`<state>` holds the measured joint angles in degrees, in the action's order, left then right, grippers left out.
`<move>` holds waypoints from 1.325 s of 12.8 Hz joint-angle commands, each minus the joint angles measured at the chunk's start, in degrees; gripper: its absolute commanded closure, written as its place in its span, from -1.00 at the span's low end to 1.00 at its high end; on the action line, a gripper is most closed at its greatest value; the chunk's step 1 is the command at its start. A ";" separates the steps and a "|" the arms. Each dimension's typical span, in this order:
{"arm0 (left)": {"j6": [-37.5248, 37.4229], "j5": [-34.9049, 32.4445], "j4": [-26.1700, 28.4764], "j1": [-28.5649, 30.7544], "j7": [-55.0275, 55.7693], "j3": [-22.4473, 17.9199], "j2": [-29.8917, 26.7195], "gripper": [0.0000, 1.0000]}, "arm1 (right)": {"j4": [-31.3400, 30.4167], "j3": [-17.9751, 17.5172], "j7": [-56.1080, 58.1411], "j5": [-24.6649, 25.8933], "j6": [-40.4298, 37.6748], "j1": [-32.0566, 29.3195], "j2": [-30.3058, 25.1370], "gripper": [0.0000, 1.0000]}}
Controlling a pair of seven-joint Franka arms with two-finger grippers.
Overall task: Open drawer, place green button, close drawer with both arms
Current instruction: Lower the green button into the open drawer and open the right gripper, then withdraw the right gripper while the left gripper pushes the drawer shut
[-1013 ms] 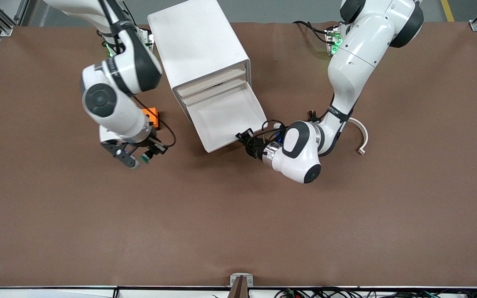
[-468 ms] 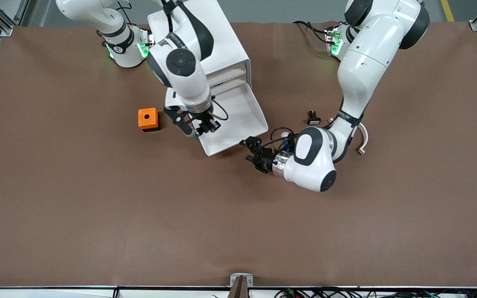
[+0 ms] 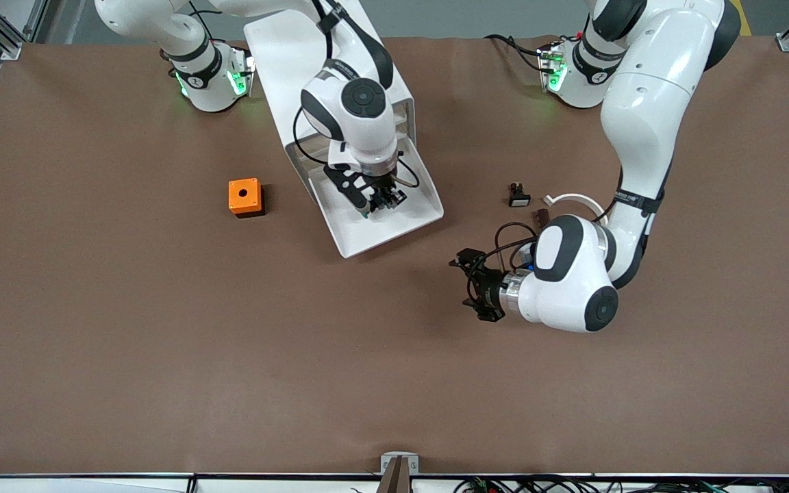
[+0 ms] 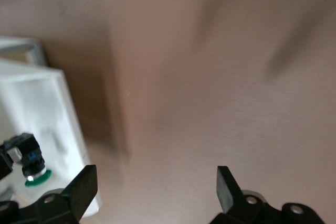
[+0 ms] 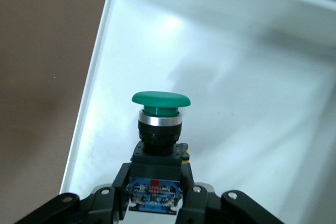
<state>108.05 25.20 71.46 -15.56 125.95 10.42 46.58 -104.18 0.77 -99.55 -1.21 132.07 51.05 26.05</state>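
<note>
A: While the drawer (image 3: 394, 229) stands pulled out of the white cabinet (image 3: 319, 65), what's in it?
B: Nothing lying on its floor that I can see. The right gripper (image 3: 375, 200) hangs over the tray, fingers clenched on the button (image 5: 159, 145).
A: Button up in the air, then?
B: Yes, held above the drawer's white floor, green cap pointing away from the gripper. In the right wrist view the pads pinch the black-and-blue body; the cap is a round, shallow dome with a silver ring under it.
A: Drawer shape?
B: Shallow smooth white plastic tray, low walls, rounded corner, slightly glossy. Another drawer sits above it in the cabinet, shut; the cabinet is a plain white box with rounded edges.
A: Left gripper (image 3: 471, 284)?
B: Well above bare table, toward the left arm's end from the drawer's front, apart from it. Fingers (image 4: 227, 184) spread wide, grasping nothing. Its wrist view catches the drawer wall and the green cap.
A: Other stuff?
B: Orange cube (image 3: 244, 197) with a round hole on top, toward the right arm's end of the table. Small black switch (image 3: 519, 196) with a white face near the left arm, beside a white curved strip (image 3: 576, 199). Table (image 3: 161, 356) is covered in matte brown sheet.
</note>
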 commanded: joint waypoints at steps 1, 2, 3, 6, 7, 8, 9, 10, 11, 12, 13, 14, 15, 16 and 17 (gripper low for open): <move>-0.04 -6.02 0.34 -0.87 -7.88 0.39 -2.28 -1.00 | 5.29 0.81 -4.24 2.26 -0.76 1.42 4.62 1.00; -0.04 -6.82 0.34 -1.31 -11.83 0.48 -2.54 -1.00 | 5.56 0.72 -4.25 2.18 -0.85 1.51 4.80 1.00; 0.05 -7.70 0.34 -1.49 -18.57 0.56 -2.63 -1.00 | 5.65 0.72 -4.08 1.83 -0.94 1.16 4.80 0.54; 0.40 -10.87 0.43 -2.72 -40.74 1.27 -2.63 -1.00 | 7.06 0.81 -3.29 1.91 -1.47 0.63 4.71 -1.00; 0.84 -11.05 0.52 -2.90 -42.26 1.27 -2.55 -1.00 | 8.37 0.81 -2.50 2.00 -3.03 0.20 4.71 -1.00; 2.50 -11.31 0.69 -3.60 -42.71 1.27 -2.46 -1.00 | 10.73 0.81 1.34 1.91 -6.27 -0.77 4.62 -1.00; 4.95 -13.66 0.78 -5.17 -44.02 1.27 -2.28 -1.00 | 13.01 0.81 7.81 1.91 -10.74 -1.65 4.45 -1.00; 6.97 -16.73 1.13 -6.84 -44.82 1.36 -2.02 -1.00 | 15.47 0.89 17.10 2.00 -15.57 -2.61 3.93 -1.00; 9.52 -18.50 2.01 -8.33 -44.83 1.53 -1.76 -1.00 | 17.32 1.07 25.81 2.00 -19.62 -4.01 3.49 -1.00; 11.98 -18.87 2.80 -9.91 -44.92 1.45 -1.49 -1.00 | 19.17 1.16 32.60 1.83 -23.14 -6.38 2.26 -1.00; 14.70 -18.96 3.85 -11.84 -44.92 1.44 -0.97 -1.00 | 20.32 1.07 38.49 1.82 -25.87 -9.79 0.95 -1.00; 17.25 -19.83 5.16 -13.26 -44.83 1.44 -0.79 -1.00 | 20.68 1.07 44.64 1.91 -27.47 -12.35 -0.72 -1.00; 19.19 -20.71 7.09 -14.49 -44.83 1.44 -0.88 -1.00 | 20.68 1.16 51.32 1.91 -29.31 -15.51 -2.48 -1.00; 20.60 -21.67 8.85 -15.81 -44.83 1.36 -0.96 -1.00 | 20.68 1.07 58.00 1.82 -31.50 -19.46 -4.15 -1.00; 22.01 -23.25 10.70 -17.04 -44.05 1.36 -1.14 -1.00 | 20.68 1.07 63.55 1.91 -32.83 -22.63 -5.56 -1.00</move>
<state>127.14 4.53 78.22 -31.27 82.07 11.98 46.61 -82.68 3.20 -45.06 0.26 101.76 34.10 23.73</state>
